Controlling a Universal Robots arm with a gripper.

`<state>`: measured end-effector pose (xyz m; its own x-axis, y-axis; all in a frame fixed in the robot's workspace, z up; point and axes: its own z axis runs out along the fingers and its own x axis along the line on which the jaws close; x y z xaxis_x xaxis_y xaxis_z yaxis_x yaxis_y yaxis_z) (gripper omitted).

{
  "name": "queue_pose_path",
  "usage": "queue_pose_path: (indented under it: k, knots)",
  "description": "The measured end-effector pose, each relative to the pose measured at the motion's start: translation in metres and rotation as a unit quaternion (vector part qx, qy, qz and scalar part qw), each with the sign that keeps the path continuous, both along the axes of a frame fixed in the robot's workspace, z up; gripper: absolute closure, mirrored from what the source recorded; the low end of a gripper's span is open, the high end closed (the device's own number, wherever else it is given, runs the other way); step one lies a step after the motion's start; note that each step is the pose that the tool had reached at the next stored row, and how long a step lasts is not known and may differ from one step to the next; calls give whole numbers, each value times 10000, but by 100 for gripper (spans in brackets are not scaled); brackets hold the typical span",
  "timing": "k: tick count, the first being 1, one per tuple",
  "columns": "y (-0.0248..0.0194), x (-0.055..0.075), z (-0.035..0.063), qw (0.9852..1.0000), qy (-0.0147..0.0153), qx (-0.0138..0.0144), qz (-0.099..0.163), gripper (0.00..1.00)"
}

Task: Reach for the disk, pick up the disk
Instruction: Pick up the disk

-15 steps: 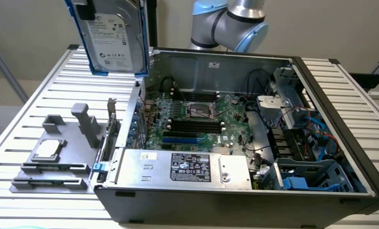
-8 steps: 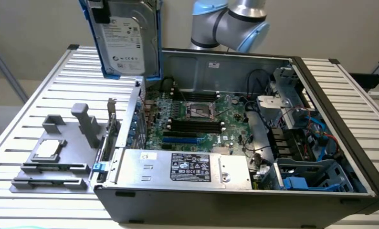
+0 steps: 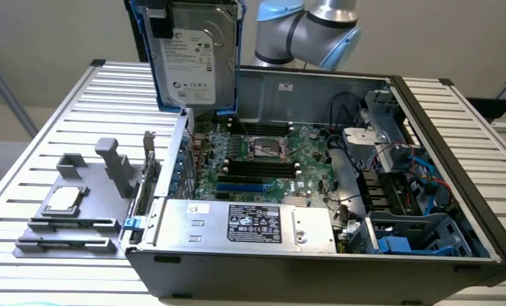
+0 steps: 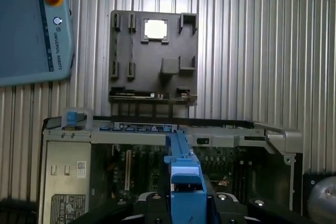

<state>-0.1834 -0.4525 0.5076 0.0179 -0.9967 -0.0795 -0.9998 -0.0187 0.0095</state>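
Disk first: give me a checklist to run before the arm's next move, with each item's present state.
1. Disk lifted above the open computer case: ok.
2. Blue rails sit between the gripper's jaws in the wrist view: ok.
3. Grip firm enough to carry: cannot tell.
4. Disk hanging upright, label facing the exterior camera: ok.
5. Grey fixture with the small chip undisturbed on the table: ok.
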Motion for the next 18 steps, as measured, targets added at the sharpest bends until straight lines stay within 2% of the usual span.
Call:
queue_pose_path:
  k: [18]
  knots:
    - [-346, 776, 0, 10000, 33, 0, -1, 67]
